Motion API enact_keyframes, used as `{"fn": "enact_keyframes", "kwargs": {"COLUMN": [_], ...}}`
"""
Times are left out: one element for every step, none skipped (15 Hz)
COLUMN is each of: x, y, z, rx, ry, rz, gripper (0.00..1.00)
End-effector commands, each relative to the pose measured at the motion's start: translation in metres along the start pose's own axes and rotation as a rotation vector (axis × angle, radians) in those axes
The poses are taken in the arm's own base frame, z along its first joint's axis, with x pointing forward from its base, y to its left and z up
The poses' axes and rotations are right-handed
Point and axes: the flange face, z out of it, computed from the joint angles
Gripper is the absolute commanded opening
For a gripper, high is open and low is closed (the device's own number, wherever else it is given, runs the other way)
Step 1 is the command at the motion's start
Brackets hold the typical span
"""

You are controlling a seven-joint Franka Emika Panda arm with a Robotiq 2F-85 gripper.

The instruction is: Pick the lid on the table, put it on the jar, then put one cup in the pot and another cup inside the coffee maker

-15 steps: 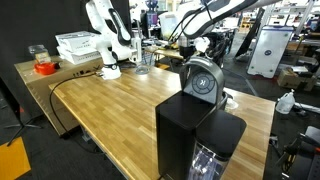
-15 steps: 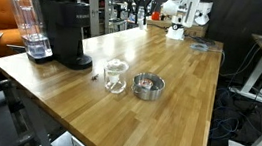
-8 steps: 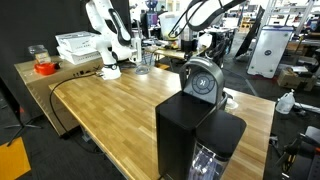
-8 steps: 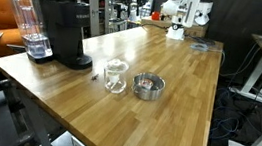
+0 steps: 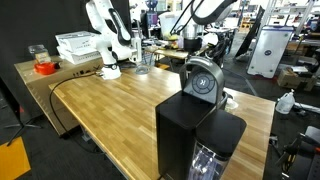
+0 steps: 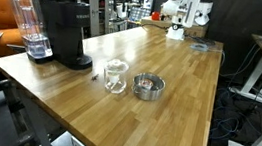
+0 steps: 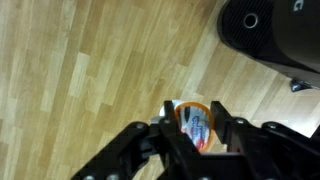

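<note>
Orange-rimmed and small, one cup (image 7: 195,127) sits pinched in the gripper (image 7: 196,135) in the wrist view, a dark finger (image 7: 223,122) pressed against each side of it. A patterned label shows on its face, too blurred to read. The claw is closed onto this cup, which hangs in the air above the wooden table (image 7: 80,80), near the coffee maker (image 7: 272,35); the machine's black rounded body fills the corner diagonally across from the cup.

In an exterior view the gripper (image 5: 189,42) hangs from the arm above and behind the coffee maker's (image 5: 200,125) grey-silver head. The cup itself is too small to make out there.

In an exterior view the single coffee maker (image 6: 66,30) stands near a corner of the table (image 6: 165,128), with one clear water tank (image 6: 28,25) touching its side. Beside the machine, toward the middle of the table, stands one clear glass jar (image 6: 115,76); I cannot tell whether a lid is on it. Just past the jar, farther from the coffee maker, sits one metal pot (image 6: 148,86), and something reddish shows inside it, too small to tell what.

Well beyond the coffee maker, at the far end of the table, one white robot arm (image 5: 105,40) stands on its base, with one stack of white boxes (image 5: 78,45) next to it.
</note>
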Motion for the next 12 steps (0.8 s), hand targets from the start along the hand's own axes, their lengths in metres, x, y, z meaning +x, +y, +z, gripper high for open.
{"fn": "enact_keyframes", "kwargs": {"x": [-0.018, -0.021, -0.023, -0.026, -0.028, -0.029, -0.029, -0.030, -0.031, -0.032, -0.033, -0.025], "y": [-0.013, -0.016, -0.019, -0.020, -0.022, -0.027, -0.030, -0.033, -0.036, -0.039, -0.040, -0.037], "z": [-0.005, -0.006, -0.009, -0.013, -0.017, -0.023, -0.026, -0.030, -0.032, -0.033, -0.033, -0.031], "rx": [0.043, 0.046, 0.042, 0.037, 0.032, 0.025, 0.023, 0.022, 0.024, 0.025, 0.029, 0.021], "ry": [0.021, 0.020, 0.018, 0.019, 0.020, 0.021, 0.023, 0.025, 0.023, 0.023, 0.021, 0.019], "rz": [0.004, 0.008, 0.010, 0.013, 0.011, 0.010, 0.006, 0.002, -0.001, -0.004, 0.001, -0.011], "gripper": [0.15, 0.15, 0.15, 0.15, 0.15, 0.15, 0.15, 0.15, 0.15, 0.15, 0.15, 0.15]}}
